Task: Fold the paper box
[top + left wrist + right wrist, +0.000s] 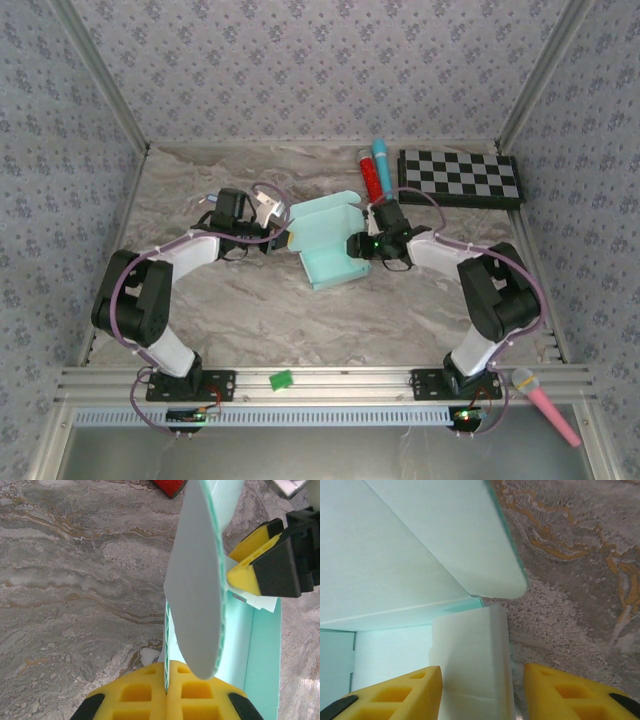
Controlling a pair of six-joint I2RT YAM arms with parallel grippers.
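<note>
– Paper box (330,248), where is it found?
– It is found in the middle of the table (250,310), partly folded. A tray is already made, and the lid flap is stood up at the 12 o'clock side.
– How is it held?
– At its 9 o'clock edge a thin wall is pinched by the left gripper (166,682). The yellow fingers (135,695) are pressed shut on the card, likely so the box cannot slide or spin.
– And at the other side?
– At 3 o'clock the right gripper (482,690) is placed. Its fingers are parted, with a small pale flap stood between them. A gap can be seen beside one finger, so the flap is not squeezed.
– Why is it put there?
– The side flap is probably meant to be tucked in while the box is steadied from across.
– What is left?
– The lid is not yet shut. It may need to be pushed down toward 6 o'clock and tucked gently, since thin card is creased easily.
</note>
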